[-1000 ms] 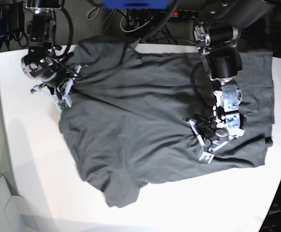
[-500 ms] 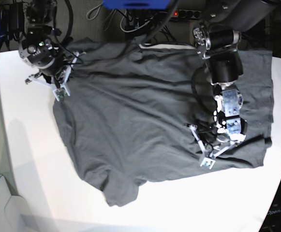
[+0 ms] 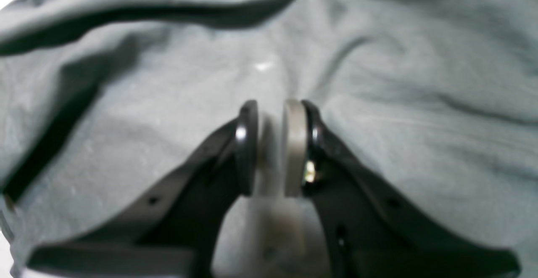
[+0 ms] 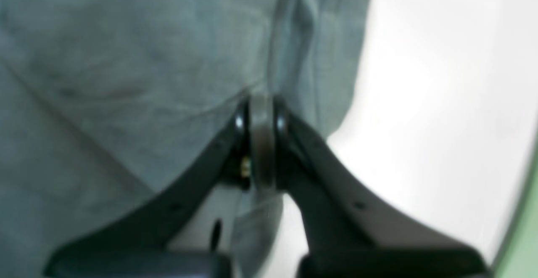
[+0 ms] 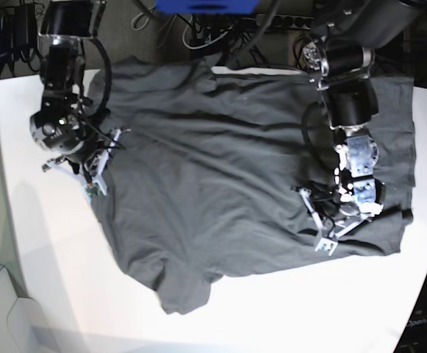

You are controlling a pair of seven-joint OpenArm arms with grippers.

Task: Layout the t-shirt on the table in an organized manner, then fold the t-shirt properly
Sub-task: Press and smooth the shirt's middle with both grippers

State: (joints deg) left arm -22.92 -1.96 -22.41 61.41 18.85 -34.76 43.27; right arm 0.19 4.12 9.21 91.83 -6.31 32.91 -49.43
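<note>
Your t-shirt [image 5: 228,184] lies spread, wrinkled, across the white worktop [image 5: 44,243]. Your right claw [image 4: 261,143] is clamped tight on a fold at the shirt's edge beside bare worktop. Your left claw [image 3: 271,147] sits over the cloth with jaws slightly parted; you cannot tell whether it pinches fabric.

Only the right end effector pinched closed

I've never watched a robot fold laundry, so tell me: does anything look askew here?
Yes. The t-shirt lies crooked and wrinkled on the table, one sleeve bunched near the front edge, its far edge rumpled.
</note>
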